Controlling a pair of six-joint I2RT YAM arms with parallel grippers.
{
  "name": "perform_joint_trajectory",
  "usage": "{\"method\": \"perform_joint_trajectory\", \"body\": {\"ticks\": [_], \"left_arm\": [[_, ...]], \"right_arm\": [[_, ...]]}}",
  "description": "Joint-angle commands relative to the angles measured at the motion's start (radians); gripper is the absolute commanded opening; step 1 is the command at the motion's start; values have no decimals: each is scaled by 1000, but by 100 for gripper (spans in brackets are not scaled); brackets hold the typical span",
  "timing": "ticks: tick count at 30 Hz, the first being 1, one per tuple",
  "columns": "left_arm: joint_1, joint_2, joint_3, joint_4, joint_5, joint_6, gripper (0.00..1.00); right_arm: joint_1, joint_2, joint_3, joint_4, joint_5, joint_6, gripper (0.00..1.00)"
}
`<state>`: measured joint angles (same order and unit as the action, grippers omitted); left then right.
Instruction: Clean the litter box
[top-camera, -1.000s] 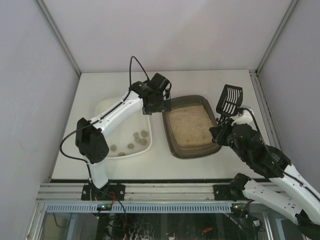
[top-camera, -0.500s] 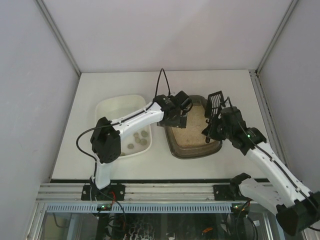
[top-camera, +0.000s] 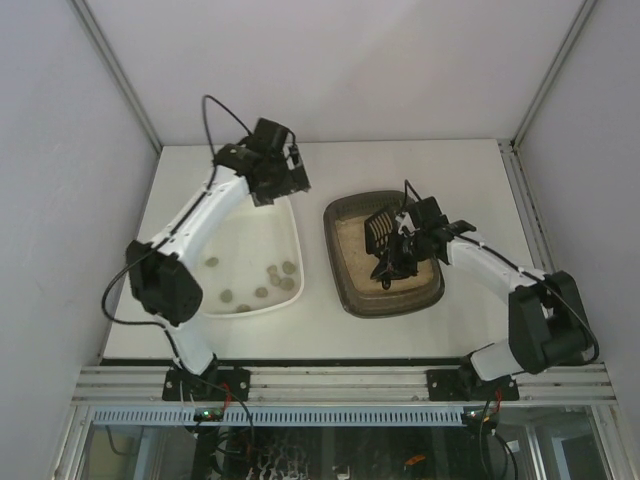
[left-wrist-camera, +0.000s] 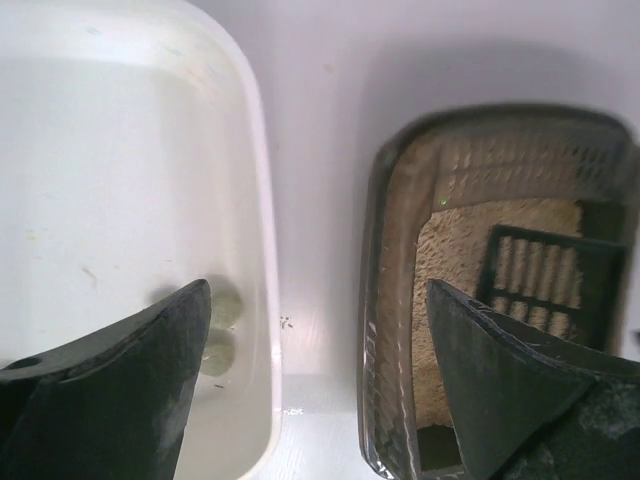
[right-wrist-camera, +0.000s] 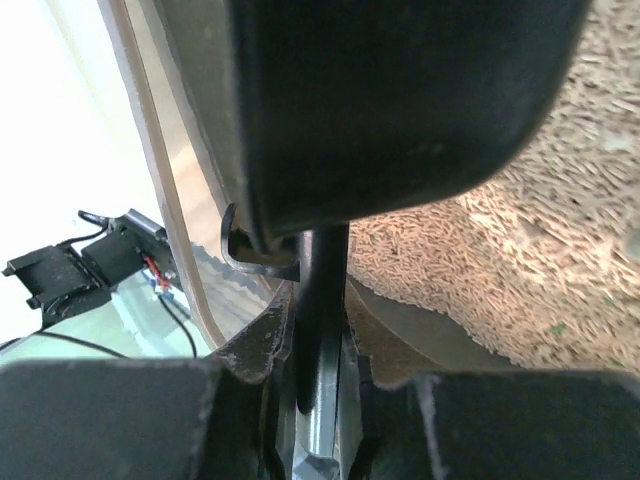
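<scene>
The right tool is clamped on the handle of the black slotted scoop. The litter box sits directly beneath it on the tabletop, with the scoop's blade over the beige litter. Farther back, the left tool hangs spread wide and empty above the white tray of clumps, with the litter box just to its right.
</scene>
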<state>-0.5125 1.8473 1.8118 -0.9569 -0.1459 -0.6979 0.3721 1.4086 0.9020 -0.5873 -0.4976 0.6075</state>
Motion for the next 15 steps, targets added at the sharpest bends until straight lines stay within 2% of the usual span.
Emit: {"method": "perform_joint_trajectory", "body": {"ticks": [1,7,12,15], "left_arm": [[76,-216,-46,38,30,21,92],[170,-362,-242,69,78,21,91],[234,-422,-315,86,109,16,91],[263,-432,-307,87,132,6,91]], "right_arm": [[15,73,72,60,-105,-19,0],[23,161,82,103,-118,16,0],[27,181,85,91,-71,28,0],[27,190,95,58,-53,25,8]]}}
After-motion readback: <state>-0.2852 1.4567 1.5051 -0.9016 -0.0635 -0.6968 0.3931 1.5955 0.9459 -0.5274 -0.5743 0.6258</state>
